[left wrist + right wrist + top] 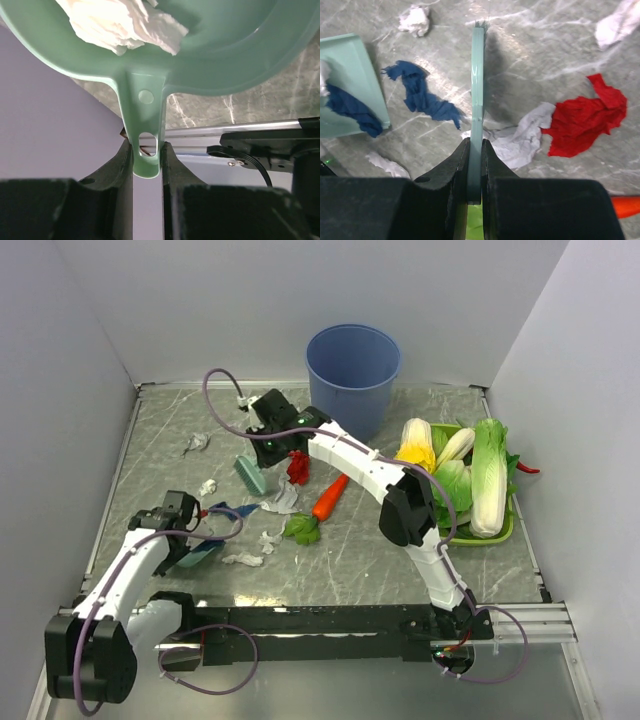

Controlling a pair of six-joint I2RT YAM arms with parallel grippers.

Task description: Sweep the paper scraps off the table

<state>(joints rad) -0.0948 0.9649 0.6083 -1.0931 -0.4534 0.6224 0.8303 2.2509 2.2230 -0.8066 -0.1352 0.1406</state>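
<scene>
White-black arms, purple cables

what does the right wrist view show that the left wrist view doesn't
Only right wrist: the brush edge-on in the right tool, a red scrap and a dark blue scrap on the table. Only left wrist: the left tool clamping the dustpan by its handle, a white scrap inside. Both: the dustpan and the table.

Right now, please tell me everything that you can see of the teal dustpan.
The dustpan is smooth pale-teal plastic: a shallow scoop with a flat handle that has a hanging slot. The left gripper is shut on the handle's end. A crumpled white scrap lies inside; a dark blue scrap hangs over its lip.
</scene>
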